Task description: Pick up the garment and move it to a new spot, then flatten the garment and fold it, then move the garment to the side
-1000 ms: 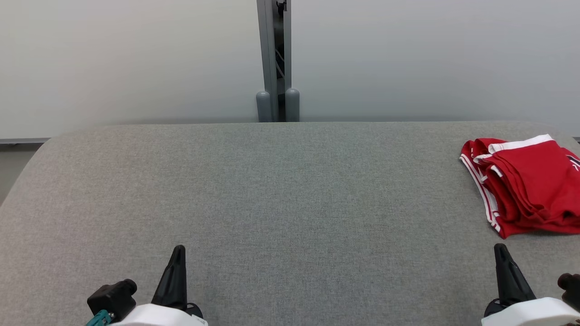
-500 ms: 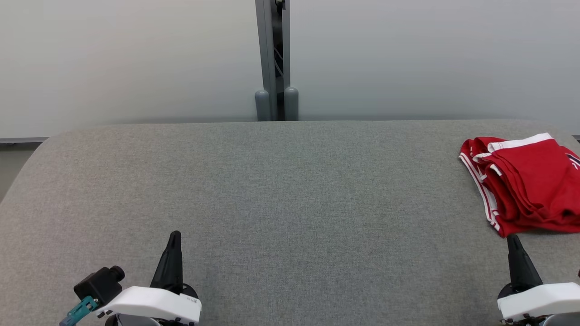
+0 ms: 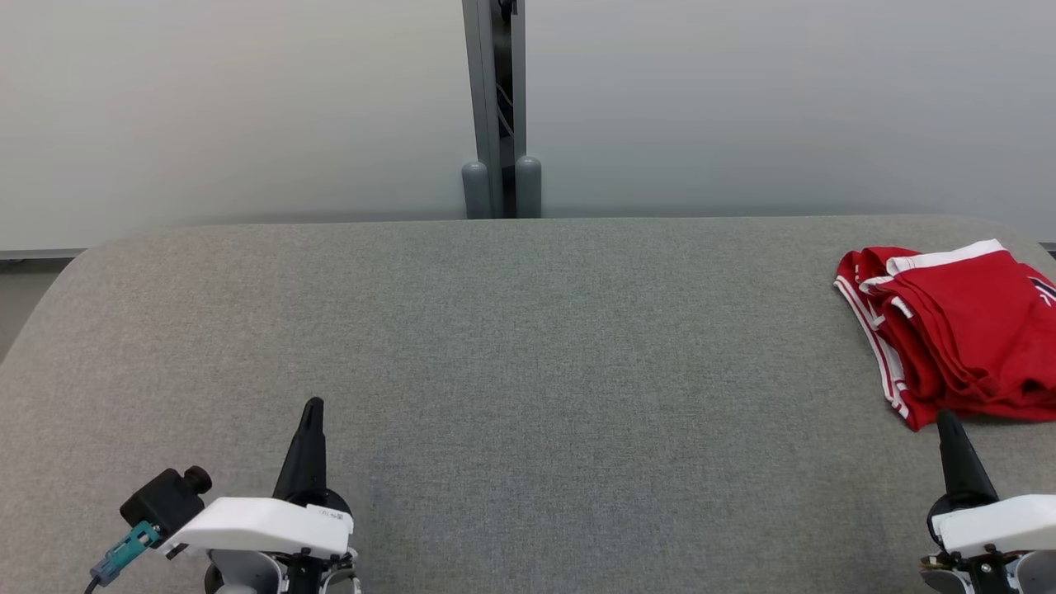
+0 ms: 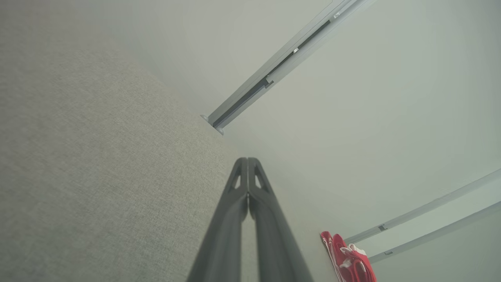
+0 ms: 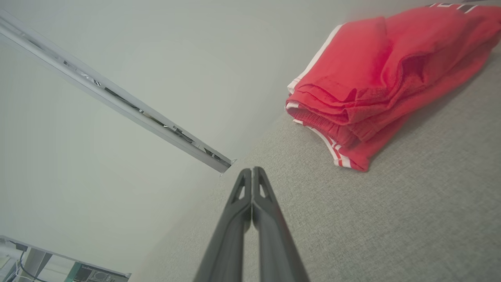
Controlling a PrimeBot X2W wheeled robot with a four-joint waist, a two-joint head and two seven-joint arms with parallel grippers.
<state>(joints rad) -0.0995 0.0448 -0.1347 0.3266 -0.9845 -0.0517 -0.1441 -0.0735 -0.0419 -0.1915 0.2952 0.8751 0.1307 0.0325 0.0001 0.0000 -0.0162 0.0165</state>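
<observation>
Red garment [image 3: 961, 330], loosely folded, lies at the right end of the grey table [image 3: 528, 346]. My left gripper [image 3: 311, 406] and right gripper [image 3: 947, 417] hover at the table's near edge, both 2-finger pairs clenched on nothing. My right fingers sit close to the garment, so a careless swing could snag it and undo the fold.

The garment [image 3: 957, 330] lies on the table [image 3: 528, 346] at its right edge, nearer the far side. The right claw [image 3: 946, 418] sits just before it by the near edge. The left claw [image 3: 312, 409] is near the near-left corner. A post [image 3: 493, 107] stands behind the far edge's middle.
</observation>
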